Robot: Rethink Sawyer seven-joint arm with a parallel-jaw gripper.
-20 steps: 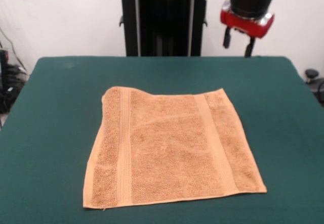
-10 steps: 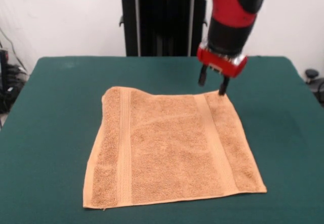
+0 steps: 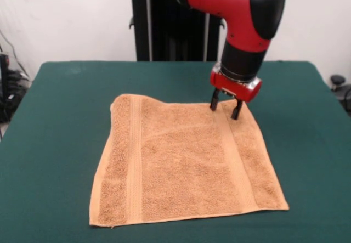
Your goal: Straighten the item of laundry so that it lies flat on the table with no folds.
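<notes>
Where jaws (image 3: 224,110) stand spread on towel (image 3: 184,163) far corner, table (image 3: 60,117) around bare green.

Orange-tan towel (image 3: 184,160) spread flat (banded) on green table (image 3: 55,117)

Behind me stands a plain white wall (image 3: 66,18), evenly lit and bare. To one side, past the edge of my work surface, dark cables and equipment (image 3: 8,89) cluster low against it. On the other side a small black knob-like object (image 3: 338,80) sits low, near more dark gear.
</notes>
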